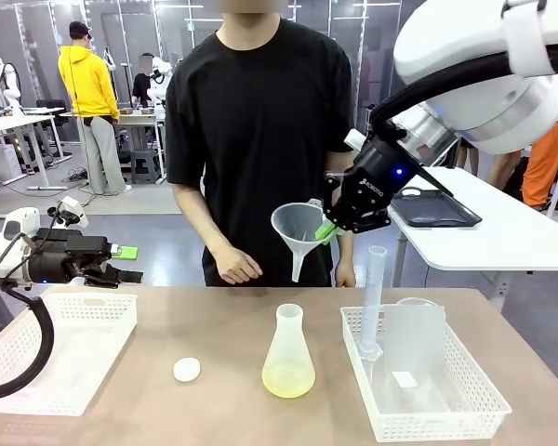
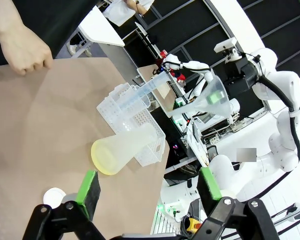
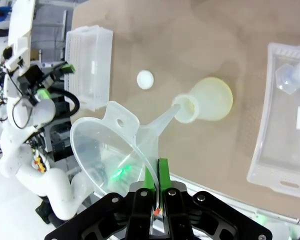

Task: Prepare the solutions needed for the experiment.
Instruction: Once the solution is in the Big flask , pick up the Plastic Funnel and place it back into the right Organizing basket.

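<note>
A frosted conical flask (image 1: pixel 288 348) stands at the table's middle with the pale yellow solution (image 1: pixel 288 379) as a shallow layer in its bottom. My right gripper (image 1: pixel 331 229) hangs above and behind it, shut on the rim of a clear plastic funnel (image 1: pixel 297 229). In the right wrist view the funnel (image 3: pixel 115 142) is between the pads and its spout points toward the flask (image 3: pixel 210 100) mouth below. My left gripper (image 1: pixel 123 253) is open at the far left above the white basket, nothing between its fingers (image 2: pixel 88 185). The flask (image 2: pixel 122 150) lies ahead of it.
A white round cap (image 1: pixel 187 369) lies left of the flask. The right basket (image 1: pixel 437 429) holds a graduated cylinder (image 1: pixel 374 297) and a clear beaker. A white basket (image 1: pixel 65 381) sits at the left. The person's hand (image 1: pixel 237 265) rests at the far table edge.
</note>
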Robot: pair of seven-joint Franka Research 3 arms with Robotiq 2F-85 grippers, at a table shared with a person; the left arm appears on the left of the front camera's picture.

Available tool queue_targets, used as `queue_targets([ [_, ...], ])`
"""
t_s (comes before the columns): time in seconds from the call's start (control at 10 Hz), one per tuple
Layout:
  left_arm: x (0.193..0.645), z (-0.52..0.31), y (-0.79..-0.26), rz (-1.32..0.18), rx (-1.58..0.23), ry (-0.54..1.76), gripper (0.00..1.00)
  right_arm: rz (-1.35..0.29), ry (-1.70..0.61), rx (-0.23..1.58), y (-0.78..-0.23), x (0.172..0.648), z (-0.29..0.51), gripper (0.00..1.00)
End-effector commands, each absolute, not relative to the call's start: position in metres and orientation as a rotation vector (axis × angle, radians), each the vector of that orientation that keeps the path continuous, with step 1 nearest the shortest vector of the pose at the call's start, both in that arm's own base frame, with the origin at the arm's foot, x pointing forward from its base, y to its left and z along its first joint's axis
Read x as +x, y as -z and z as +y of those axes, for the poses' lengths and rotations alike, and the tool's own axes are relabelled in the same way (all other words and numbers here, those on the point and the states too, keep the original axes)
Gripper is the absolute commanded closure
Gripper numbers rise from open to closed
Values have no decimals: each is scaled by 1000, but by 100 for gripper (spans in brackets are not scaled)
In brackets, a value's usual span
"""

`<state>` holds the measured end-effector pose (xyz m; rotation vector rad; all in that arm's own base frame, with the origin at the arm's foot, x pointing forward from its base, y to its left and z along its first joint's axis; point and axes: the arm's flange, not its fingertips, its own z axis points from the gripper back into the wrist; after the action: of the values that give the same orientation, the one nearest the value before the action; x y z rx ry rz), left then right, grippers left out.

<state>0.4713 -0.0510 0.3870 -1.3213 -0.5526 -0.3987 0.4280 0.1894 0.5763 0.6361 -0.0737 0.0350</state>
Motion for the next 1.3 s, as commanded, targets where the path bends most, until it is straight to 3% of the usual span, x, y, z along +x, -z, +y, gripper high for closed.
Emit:
queue_targets([
  [0.0, 473, -53, -388, -572, -1304, 409, 0, -31, -38, 564, -580, 404, 163, 100],
  [0.6, 473, -53, -388, -572, -1304, 409, 0, 69, 166, 382, -544, 333, 86, 100],
  [0.8, 473, -53, -388, -572, -1304, 409, 0, 88, 238, 339, -527, 328, 74, 100],
  [0.9, 473, -53, -388, -572, -1304, 409, 0, 61, 146, 390, -538, 335, 80, 100],
  [1.2, 473, -53, -388, -572, -1304, 409, 0, 61, 146, 390, -538, 335, 80, 100],
])
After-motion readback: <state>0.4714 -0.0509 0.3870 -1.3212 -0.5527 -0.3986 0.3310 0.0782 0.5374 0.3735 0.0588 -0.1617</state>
